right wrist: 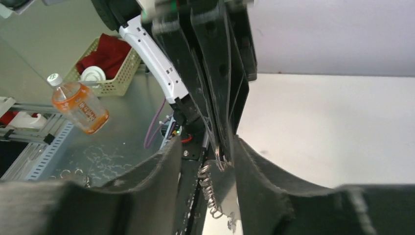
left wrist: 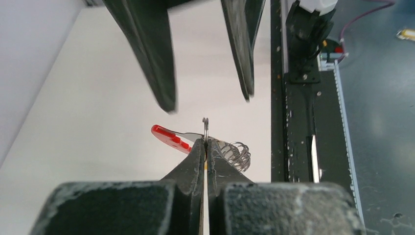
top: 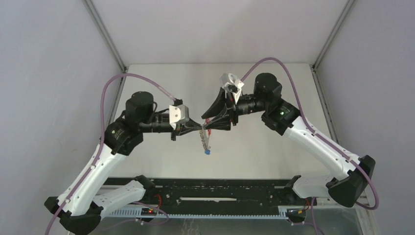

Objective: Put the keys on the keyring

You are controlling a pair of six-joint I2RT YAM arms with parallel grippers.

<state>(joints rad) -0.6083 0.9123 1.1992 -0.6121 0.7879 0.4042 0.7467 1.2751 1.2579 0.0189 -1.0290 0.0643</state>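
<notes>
One desk (top: 264, 156): white and flat, with grey walls (top: 49, 73) around it.
Arms: the left arm (top: 98, 166) and the right arm (top: 318, 144) bend in from the two sides. They meet tip to tip near the middle of the desk.
Basket (right wrist: 115, 68): seen off the desk in the right wrist view, with something red inside.
Bottle (right wrist: 78, 107): just beside the basket, with an orange label on it and a white cap.
Left fingers (left wrist: 193, 161): pressed tight together. Their tips pinch the thin metal ring (left wrist: 206, 128) of the keyring (top: 205, 138).
Right fingers (right wrist: 264, 191): spread wide and holding nothing. The tips of the left fingers poke in between them.
Keyring: held up in the air between the two arms by the left fingers alone.
Chain (left wrist: 237, 155): grey and curly, on one side of the left fingers, hanging down from the ring.
Red tag (left wrist: 169, 137): sticks out on the other side of the left fingers.
Blue key (top: 207, 152): at the low end of the chain, just below where the arms meet in the top view. It does not touch the desk.
</notes>
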